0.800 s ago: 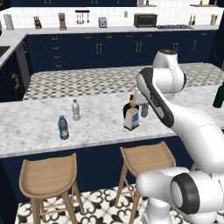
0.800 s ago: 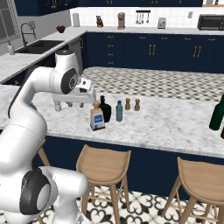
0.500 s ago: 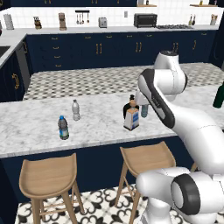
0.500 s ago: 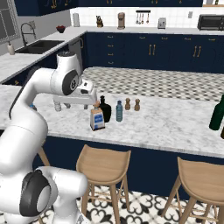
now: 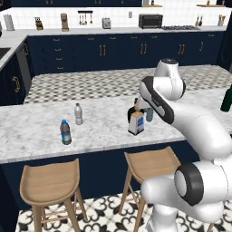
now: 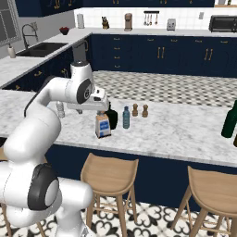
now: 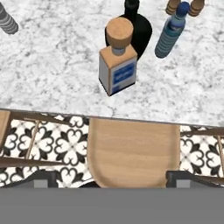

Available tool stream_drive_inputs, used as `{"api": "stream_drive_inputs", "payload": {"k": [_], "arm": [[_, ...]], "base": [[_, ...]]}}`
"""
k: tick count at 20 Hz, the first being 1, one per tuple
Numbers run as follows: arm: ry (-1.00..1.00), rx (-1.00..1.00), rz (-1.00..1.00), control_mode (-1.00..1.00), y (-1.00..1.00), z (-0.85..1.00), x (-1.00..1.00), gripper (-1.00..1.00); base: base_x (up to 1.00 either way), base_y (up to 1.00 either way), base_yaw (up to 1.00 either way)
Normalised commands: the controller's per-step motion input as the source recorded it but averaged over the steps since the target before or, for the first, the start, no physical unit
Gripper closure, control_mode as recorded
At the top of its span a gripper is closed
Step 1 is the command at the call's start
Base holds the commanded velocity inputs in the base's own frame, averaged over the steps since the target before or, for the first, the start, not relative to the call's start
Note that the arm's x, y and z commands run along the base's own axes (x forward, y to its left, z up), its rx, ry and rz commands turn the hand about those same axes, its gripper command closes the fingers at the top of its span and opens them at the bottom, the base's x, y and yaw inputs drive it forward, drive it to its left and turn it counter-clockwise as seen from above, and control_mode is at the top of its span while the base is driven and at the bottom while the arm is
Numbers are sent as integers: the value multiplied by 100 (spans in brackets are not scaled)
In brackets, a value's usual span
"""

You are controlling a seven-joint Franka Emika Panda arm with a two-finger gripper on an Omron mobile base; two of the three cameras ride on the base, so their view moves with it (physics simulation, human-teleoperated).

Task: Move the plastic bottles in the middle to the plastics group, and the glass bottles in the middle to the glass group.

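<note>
The square bottle (image 7: 117, 66) with a pale label and a cork-brown cap stands near the counter's front edge (image 6: 102, 126) (image 5: 136, 123). Right behind it stands the squat black bottle (image 7: 139, 27) (image 6: 111, 119). The slim blue plastic bottle (image 7: 171, 34) (image 6: 126, 117) (image 5: 149, 114) is just to their right. My gripper (image 6: 100, 109) hangs open above the square bottle, touching nothing; its fingertips (image 7: 43, 177) show wide apart. At the left stand the two water bottles, white-capped (image 5: 78, 113) and blue-capped (image 5: 65, 132). The tall green bottle (image 6: 229, 121) (image 5: 226, 99) is far right.
Two small brown shakers (image 6: 135, 110) (image 6: 145, 111) stand behind the blue bottle. Wooden stools (image 6: 111, 173) (image 6: 216, 192) sit below the marble counter (image 6: 176, 134); one stool seat (image 7: 133, 151) lies under the hand. My own arm (image 5: 181, 118) hides part of the bottles in the left base view.
The hand has shifted slightly right and down, closer over the square bottle. The bottles have not moved.
</note>
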Motion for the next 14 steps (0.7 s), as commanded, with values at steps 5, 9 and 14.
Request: {"api": "stream_drive_inputs", "payload": {"k": [5,9,14], "arm": [[-2,0,0,-100,16,-4,56,-100],[0,0,0,-100,3,-7,50,-100],[2,0,4,-100,0,-10,24,-100]], "base": [[0,0,0],[0,0,0],[0,0,0]]}}
